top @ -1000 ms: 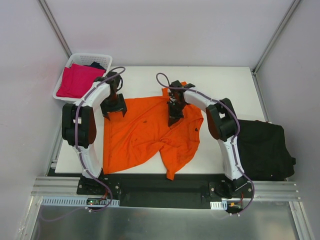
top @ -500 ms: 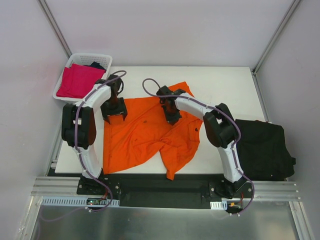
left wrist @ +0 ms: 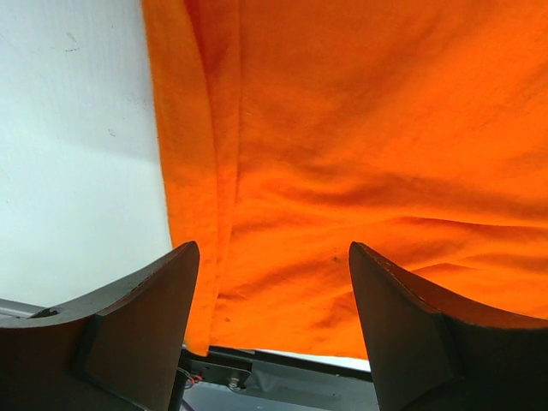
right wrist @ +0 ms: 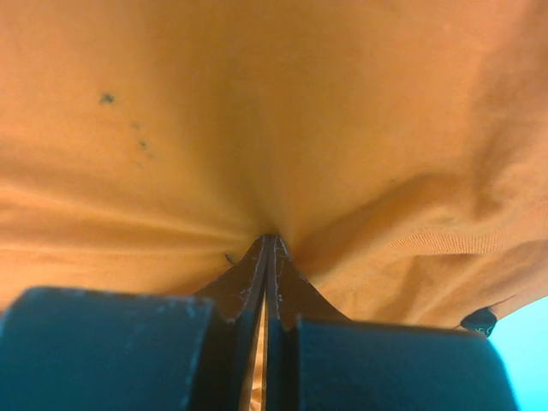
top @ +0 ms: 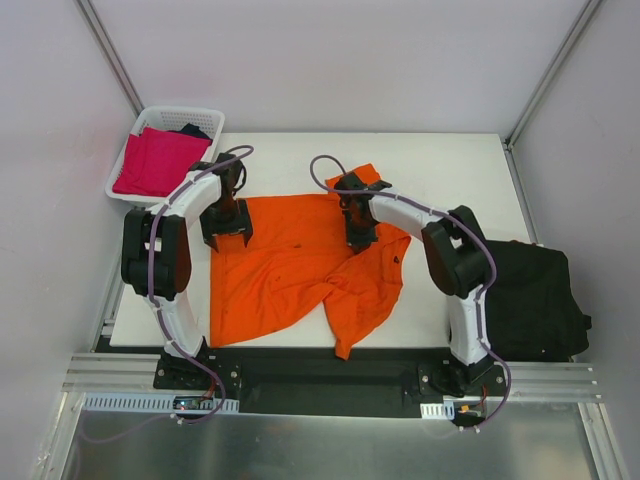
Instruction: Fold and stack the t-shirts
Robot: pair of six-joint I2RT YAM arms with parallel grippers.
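The bright orange t-shirt lies spread and rumpled on the white table. My left gripper hovers open over the shirt's upper left edge. In the left wrist view its fingers stand wide apart above the orange cloth, with nothing between them. My right gripper is shut on a pinch of the shirt near its upper right part. In the right wrist view the cloth puckers into the closed tips. A black t-shirt lies at the table's right edge. A magenta-pink one sits in the basket.
The white lattice basket stands at the back left corner, with a dark cloth behind the pink shirt. Bare table lies left of the orange shirt, and the table's front edge and frame show below it.
The right gripper swung a little left, then back right, keeping its pinch and shifting the orange shirt's upper part. The left gripper has hardly moved and stays open.
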